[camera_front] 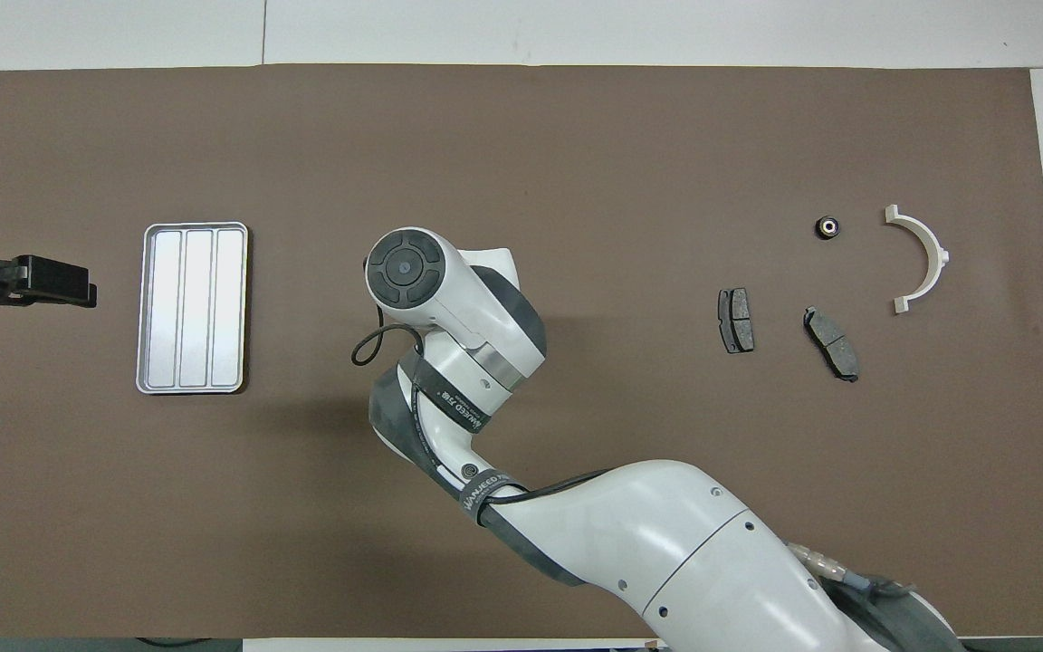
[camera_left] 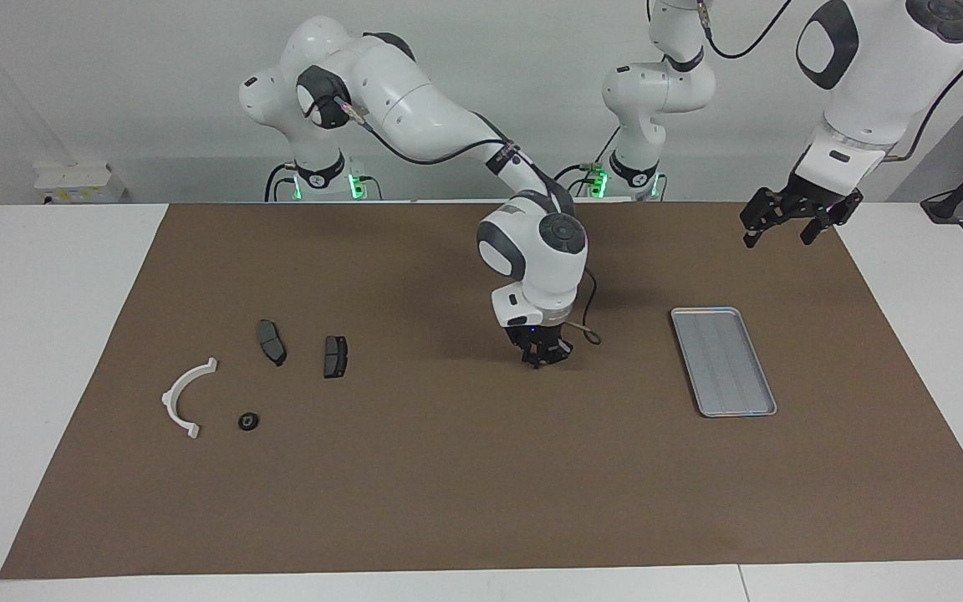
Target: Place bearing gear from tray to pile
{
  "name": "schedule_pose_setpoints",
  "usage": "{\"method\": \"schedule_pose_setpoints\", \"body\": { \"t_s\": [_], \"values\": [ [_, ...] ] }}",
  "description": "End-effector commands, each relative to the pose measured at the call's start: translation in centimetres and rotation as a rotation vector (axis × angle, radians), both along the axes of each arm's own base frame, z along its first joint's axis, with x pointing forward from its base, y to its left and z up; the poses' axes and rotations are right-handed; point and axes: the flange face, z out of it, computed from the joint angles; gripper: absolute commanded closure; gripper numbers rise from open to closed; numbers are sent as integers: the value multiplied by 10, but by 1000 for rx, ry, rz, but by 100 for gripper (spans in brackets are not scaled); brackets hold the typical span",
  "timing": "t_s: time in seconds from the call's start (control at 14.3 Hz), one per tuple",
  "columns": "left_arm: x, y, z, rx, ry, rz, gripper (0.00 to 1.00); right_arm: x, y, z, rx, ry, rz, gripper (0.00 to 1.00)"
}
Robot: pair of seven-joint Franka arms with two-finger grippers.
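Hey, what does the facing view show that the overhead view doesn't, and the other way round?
Only the facing view shows the right gripper, shut low over the brown mat between tray and pile, and both arm bases. Only the overhead view shows the tray square-on with three lengthwise panels; there the right arm's wrist hides its gripper. Both show the empty tray, bearing gear, white bracket, two brake pads, and the waiting open left gripper.

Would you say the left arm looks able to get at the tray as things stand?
Probably yes. The left gripper hangs in the air, jaws open and holding nothing, toward the left arm's end of the table. The tray lies flat with nothing on it, and the right gripper is well apart, over the mat.
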Motion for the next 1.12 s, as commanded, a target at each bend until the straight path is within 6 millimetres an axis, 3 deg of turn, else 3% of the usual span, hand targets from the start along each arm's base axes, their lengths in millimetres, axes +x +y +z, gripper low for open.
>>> {"method": "schedule_pose_setpoints", "body": {
  "t_s": [0.0,0.35,0.56,0.77,0.84,1.05],
  "values": [
    [-7,4,0,-17,-15,-4,0,12,-13,13,-47,34,-25,100],
    [-6,-5,2,-15,-23,-20,0,41,-91,99,-86,98,114,100],
    [-6,-6,2,-17,-21,-24,0,65,-170,148,-86,134,305,100],
    [-6,-6,2,-17,-21,-19,0,87,-255,167,-79,179,460,100],
    [-6,-6,2,-15,-21,-20,0,93,-283,167,-76,192,504,100],
    [-7,-6,2,-15,-19,-18,0,107,-345,154,-61,200,593,100]
  ]
}}
